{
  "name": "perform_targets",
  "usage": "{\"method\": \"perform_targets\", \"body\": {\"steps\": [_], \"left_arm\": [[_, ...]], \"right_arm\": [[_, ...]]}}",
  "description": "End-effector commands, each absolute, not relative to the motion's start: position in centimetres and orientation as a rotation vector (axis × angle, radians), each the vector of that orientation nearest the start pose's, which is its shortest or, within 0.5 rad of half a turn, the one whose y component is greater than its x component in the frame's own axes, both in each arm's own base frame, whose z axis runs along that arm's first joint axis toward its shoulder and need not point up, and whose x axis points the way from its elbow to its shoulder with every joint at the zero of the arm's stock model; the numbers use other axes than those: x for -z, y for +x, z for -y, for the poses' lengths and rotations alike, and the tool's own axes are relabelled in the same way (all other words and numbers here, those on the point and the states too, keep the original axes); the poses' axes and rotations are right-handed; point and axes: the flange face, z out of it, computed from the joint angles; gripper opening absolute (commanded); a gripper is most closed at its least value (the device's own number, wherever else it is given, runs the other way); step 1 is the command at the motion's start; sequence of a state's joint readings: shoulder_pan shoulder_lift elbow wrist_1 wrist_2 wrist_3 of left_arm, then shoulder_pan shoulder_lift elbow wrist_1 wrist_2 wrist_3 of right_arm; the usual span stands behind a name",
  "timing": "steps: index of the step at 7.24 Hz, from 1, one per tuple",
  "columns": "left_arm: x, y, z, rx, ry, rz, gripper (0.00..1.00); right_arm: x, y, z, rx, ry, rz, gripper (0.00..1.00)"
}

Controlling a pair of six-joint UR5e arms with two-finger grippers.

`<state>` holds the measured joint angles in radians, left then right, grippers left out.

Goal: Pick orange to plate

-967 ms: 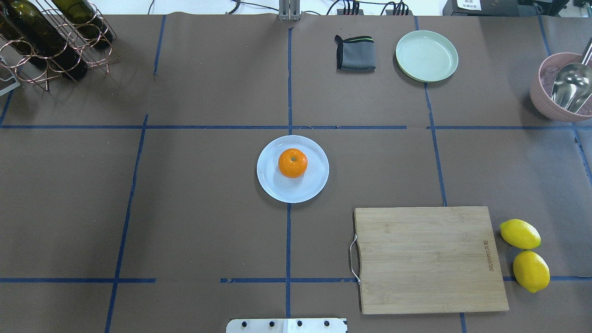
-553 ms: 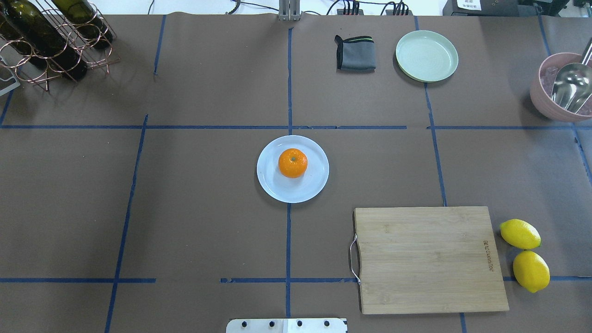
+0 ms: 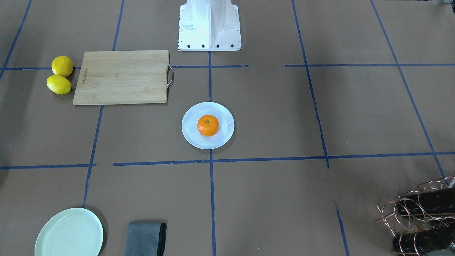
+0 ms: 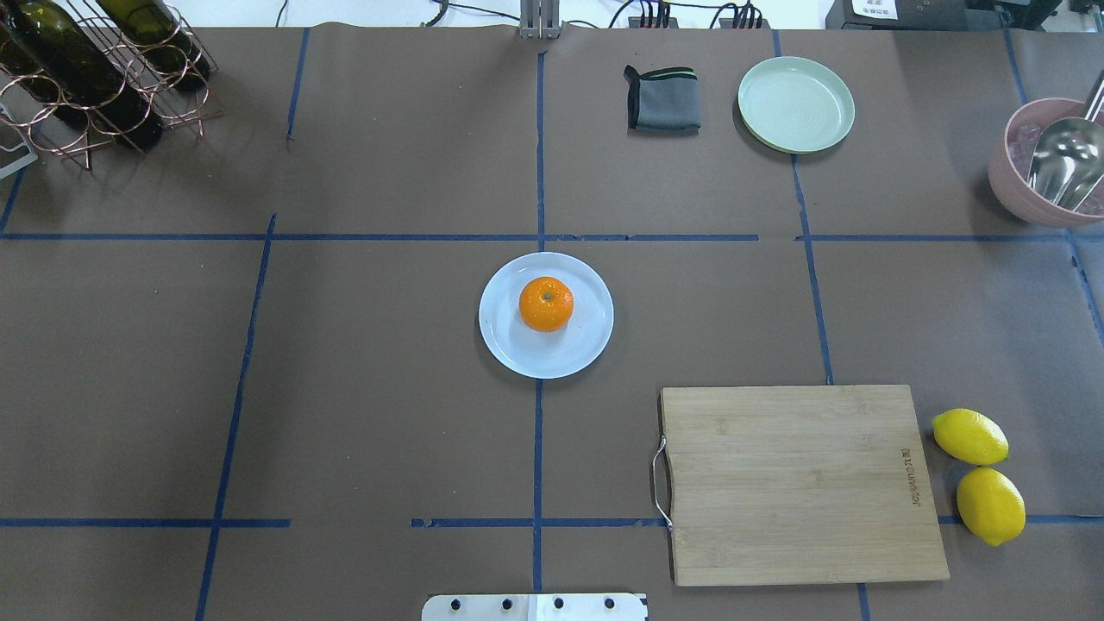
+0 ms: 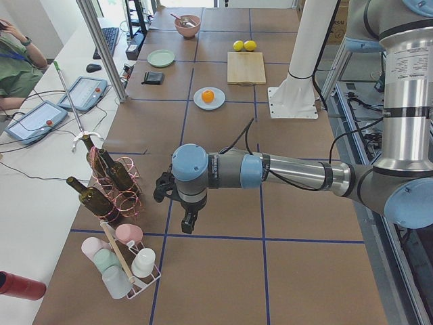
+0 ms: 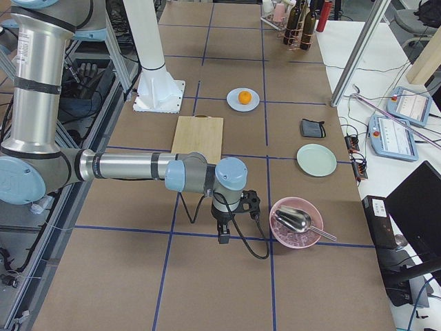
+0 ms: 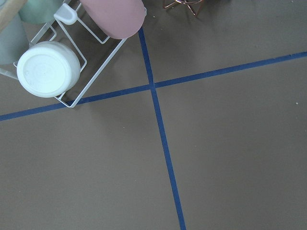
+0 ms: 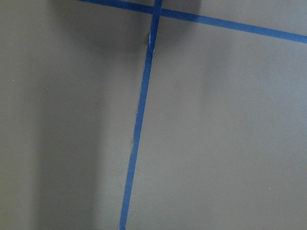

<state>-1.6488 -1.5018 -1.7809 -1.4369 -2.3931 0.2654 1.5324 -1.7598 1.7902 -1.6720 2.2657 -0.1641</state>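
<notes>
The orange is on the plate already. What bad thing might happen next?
The orange is round and the plate has a low rim, so a bump might roll it off. The left gripper hangs close to the bottle rack, and the right gripper close to the pink bowl; a swing might knock either.

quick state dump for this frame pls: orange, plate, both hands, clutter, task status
orange: resting on the plate, roughly centred
plate: mid-table, flat
left hand: at the table's end by the bottle rack, far from the orange; open or shut, cannot tell
right hand: at the opposite end by the pink bowl; open or shut, cannot tell
clutter: two lemons beside the cutting board
task status: looks done
</notes>
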Motion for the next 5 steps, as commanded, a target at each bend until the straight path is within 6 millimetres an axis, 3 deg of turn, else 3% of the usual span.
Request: {"method": "perform_targets", "body": {"steps": [1, 5], "left_arm": [[-59.83, -9.60, 45.31, -0.180, 0.148, -0.810, 1.00], [-59.54, -9.60, 45.31, -0.182, 0.154, -0.809, 1.00]], "right_arm": [[-65.11, 5.39, 40.89, 0.170, -0.022, 0.698, 1.00], [-64.98, 5.39, 40.97, 0.171, -0.020, 0.698, 1.00]]}}
